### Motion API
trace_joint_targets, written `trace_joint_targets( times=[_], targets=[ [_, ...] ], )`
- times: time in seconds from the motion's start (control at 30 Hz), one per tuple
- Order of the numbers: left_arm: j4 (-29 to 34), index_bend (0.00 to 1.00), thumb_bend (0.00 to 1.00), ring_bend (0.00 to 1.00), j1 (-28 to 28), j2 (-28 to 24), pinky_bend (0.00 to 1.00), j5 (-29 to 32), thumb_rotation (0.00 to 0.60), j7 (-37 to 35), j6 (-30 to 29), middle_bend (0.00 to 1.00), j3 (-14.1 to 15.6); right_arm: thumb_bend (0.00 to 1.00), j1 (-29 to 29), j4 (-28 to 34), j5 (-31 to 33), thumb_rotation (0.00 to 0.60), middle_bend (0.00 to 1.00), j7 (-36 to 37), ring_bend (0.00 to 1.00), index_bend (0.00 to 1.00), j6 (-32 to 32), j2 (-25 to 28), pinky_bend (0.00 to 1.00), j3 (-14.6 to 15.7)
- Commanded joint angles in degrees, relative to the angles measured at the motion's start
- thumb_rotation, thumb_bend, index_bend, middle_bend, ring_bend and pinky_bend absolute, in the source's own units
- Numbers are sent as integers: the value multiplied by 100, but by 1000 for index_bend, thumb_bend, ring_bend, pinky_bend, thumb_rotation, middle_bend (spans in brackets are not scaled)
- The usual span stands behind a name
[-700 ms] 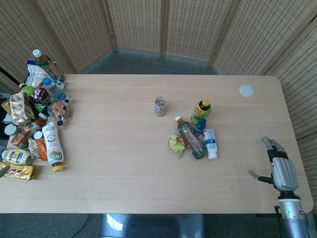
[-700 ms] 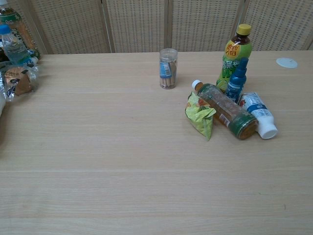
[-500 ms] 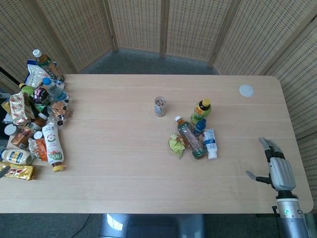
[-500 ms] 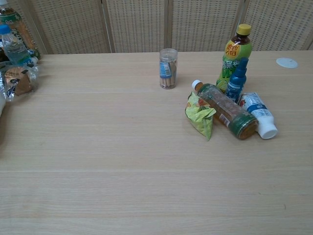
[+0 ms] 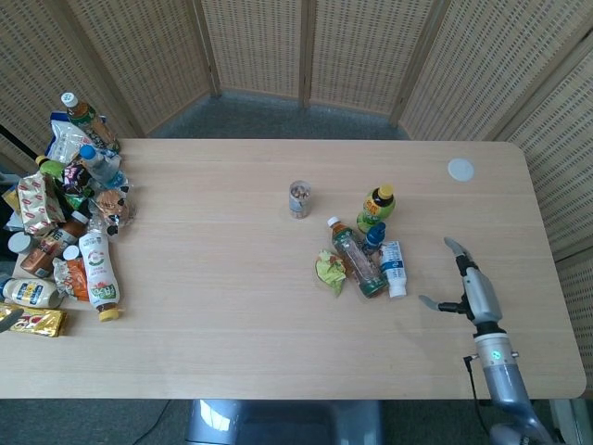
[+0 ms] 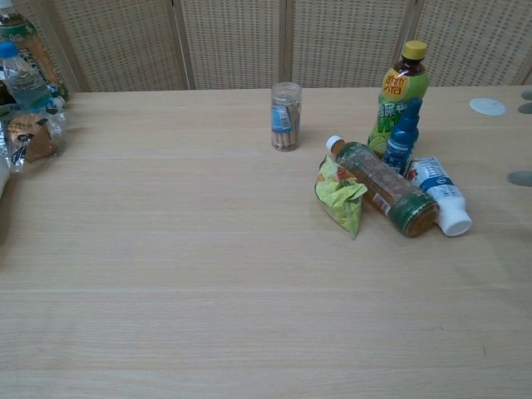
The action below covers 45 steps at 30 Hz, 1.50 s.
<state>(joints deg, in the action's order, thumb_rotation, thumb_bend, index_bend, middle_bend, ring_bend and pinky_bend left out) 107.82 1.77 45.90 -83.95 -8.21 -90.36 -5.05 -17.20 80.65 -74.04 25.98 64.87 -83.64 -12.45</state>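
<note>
One right hand (image 5: 466, 289), fingers spread, empty, near white bottle (image 5: 393, 269); chest view shows fingertips only.

A light wooden table (image 5: 232, 306) carries a cluster of bottles (image 5: 371, 250) and a green packet (image 5: 329, 271) right of centre, a clear jar (image 5: 299, 199) behind, a snack-and-bottle heap (image 5: 69, 222) far left, and perhaps a white lid (image 5: 460, 170) far right.

Right hand (image 5: 466, 287) empty, fingers spread, above table (image 5: 232, 324), near white lying bottle (image 5: 394, 267).
</note>
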Motion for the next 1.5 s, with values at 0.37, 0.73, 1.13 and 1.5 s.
trace_joint_targets(
  times=[0.37, 0.73, 1.13, 1.5],
  targets=[
    [-94, 0, 0, 0, 42, 48, 0, 155, 600, 12, 98, 0, -50, 0, -616, -1112, 1093, 600, 0, -696, 0, 0, 618, -2083, 0, -970],
    [-146, 0, 0, 0, 34, 34, 0, 237, 600, -76, 112, 0, -84, 0, -1075, -2267, 1453, 600, 0, -1012, 0, 0, 817, -3335, 0, -1374],
    [-199, 0, 0, 0, 37, 41, 0, 350, 600, -113, 153, 0, -123, 0, -1775, -3331, 1897, 600, 0, -1228, 0, 0, 689, -4134, 0, -2154],
    [-230, 0, 0, 0, 55, 73, 0, 419, 600, -82, 217, 0, -138, 0, -2269, -3951, 2305, 600, 0, -1425, 0, 0, 583, -4479, 0, -2702]
  ],
)
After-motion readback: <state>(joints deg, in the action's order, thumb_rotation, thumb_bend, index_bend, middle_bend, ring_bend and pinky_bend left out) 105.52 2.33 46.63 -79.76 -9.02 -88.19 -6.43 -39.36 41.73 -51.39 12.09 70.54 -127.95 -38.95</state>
